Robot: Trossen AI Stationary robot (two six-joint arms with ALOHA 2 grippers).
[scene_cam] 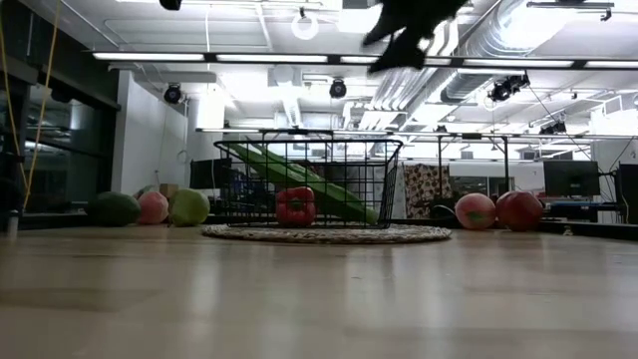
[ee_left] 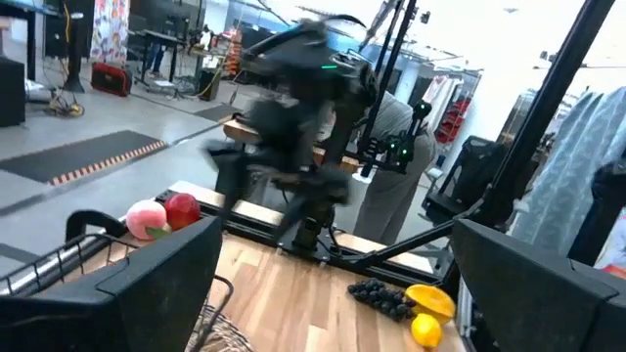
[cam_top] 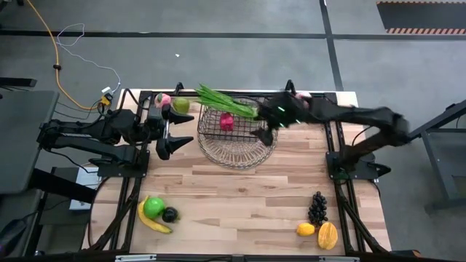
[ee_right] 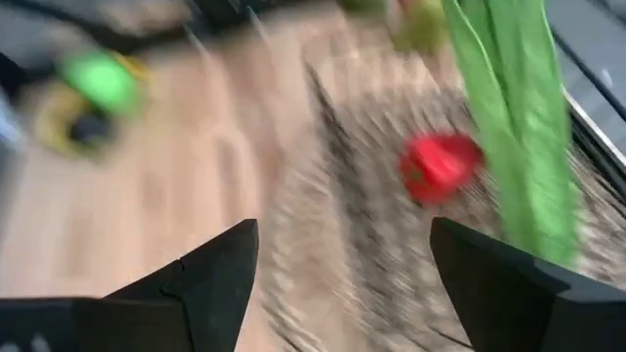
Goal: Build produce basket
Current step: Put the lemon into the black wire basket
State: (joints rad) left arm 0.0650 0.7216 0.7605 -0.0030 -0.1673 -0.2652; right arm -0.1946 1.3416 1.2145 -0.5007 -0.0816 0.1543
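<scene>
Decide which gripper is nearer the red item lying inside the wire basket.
Right. The right gripper hovers open over the basket's right edge, beside the red item. The left gripper waits open outside the basket's left side.

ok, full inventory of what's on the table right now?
dark thin-wire rectangular basket: 1, far centre, on the round tray.
pale round wire tray: 1, under the basket.
long green leafy bunch: 1, leaning across the basket's rim.
red pepper-like vegetable: 1, inside the basket.
fruit by the far left corner: green and pink, count unclear.
pink-red fruit at the far right edge: 2.
yellow banana, bright green apple, dark plum: 1 each, near left.
dark grapes, yellow lemon, orange-yellow mango: 1 each, near right.
left end effector: open, left of the basket.
right end effector: open, empty, above the basket's right side.
</scene>
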